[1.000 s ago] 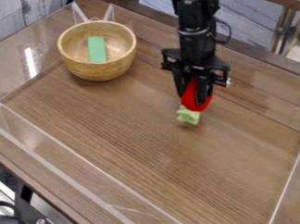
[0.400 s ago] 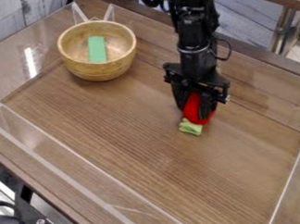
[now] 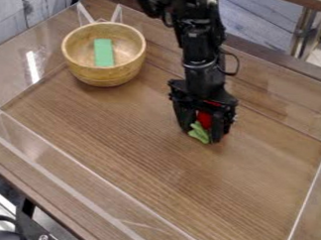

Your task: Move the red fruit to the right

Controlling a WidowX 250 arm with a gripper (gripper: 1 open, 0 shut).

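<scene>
One arm in view, black, coming down from the far edge of the scene and pointing steeply downward at the surface (image 3: 147, 181). Its hand (image 3: 202, 130) sits low, right of centre, fingertips at or just above the wood; contact with the wood cannot be told.

Red fruit (image 3: 199, 122) is between the two fingers, right of centre on the surface. Red body shows in the gap, light green leafy cap (image 3: 198, 135) at the near, lower end, poking out below the fingertips. Fruit appears to rest on the wood with the cap end down toward the viewer.

Hand state: fingers stand apart, one on each side of the fruit. Whether either finger touches the fruit's side cannot be told at this size.

Wooden bowl (image 3: 104, 55) sits far left, well apart from the hand. Flat green block (image 3: 102, 52) lies inside it, near the middle of the bottom.

Surface is dark wood grain under a clear, glossy raised rim (image 3: 107, 211) that runs along the near and left edges. Pale wall (image 3: 94, 10) shows beyond the bowl.
</scene>
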